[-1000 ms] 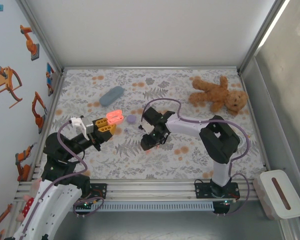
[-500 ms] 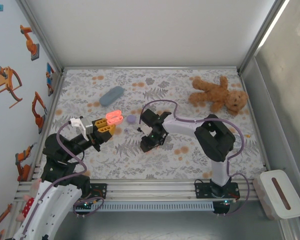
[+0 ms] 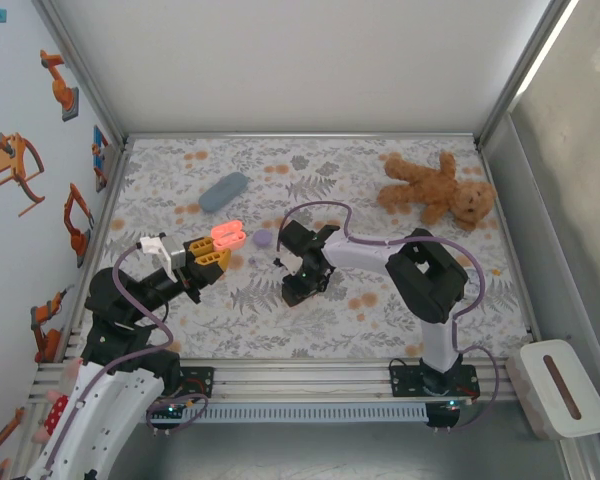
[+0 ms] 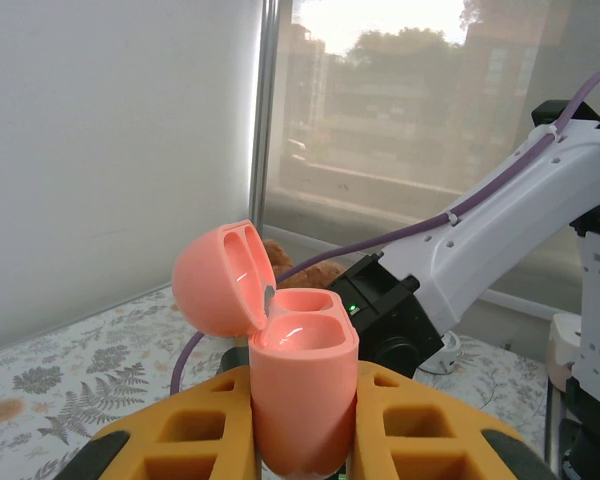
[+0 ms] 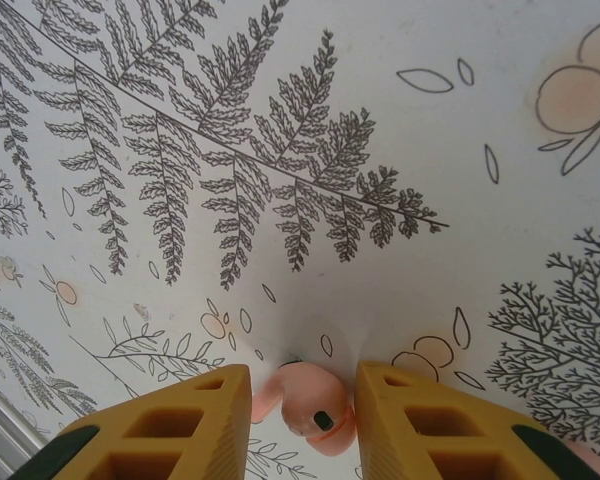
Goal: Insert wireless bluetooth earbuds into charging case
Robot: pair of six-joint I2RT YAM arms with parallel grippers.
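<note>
My left gripper is shut on the salmon-pink charging case and holds it above the mat. In the left wrist view the case stands upright between the yellow fingers, with its lid flipped open and both wells empty. My right gripper points down at the mat in the middle of the table. In the right wrist view a salmon-pink earbud lies on the mat between the open fingers, close to the right one, with a gap on its left side.
A lilac case lies just right of the held case, and a blue-grey case sits farther back left. A teddy bear lies at the back right. The floral mat is bare near the front.
The right arm has shifted slightly left while its gripper stays low over the mat. The left gripper and the case have not moved.
</note>
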